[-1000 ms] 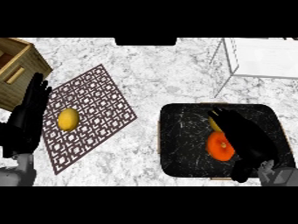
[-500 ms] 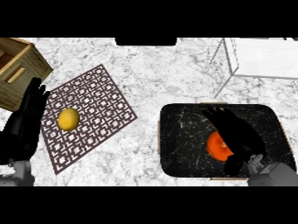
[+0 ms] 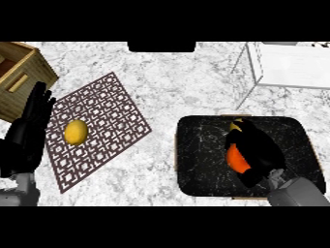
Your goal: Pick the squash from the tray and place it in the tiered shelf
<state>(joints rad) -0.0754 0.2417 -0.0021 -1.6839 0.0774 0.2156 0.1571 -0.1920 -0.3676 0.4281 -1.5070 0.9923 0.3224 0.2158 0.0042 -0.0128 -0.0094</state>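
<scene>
Orange squash (image 3: 233, 159) on the tray (image 3: 196, 140) is now covered by the right hand (image 3: 257, 147), fingers curling round it; lifting comes next.

Marble counter (image 3: 174, 87), white with grey veining. Directly on it: wooden box (image 3: 10, 77) at the far left corner; brown lattice mat (image 3: 110, 111) left of centre, laid askew; black tray (image 3: 203, 150) toward the near right edge; white wire tiered shelf (image 3: 296, 68) at the far right corner.
</scene>
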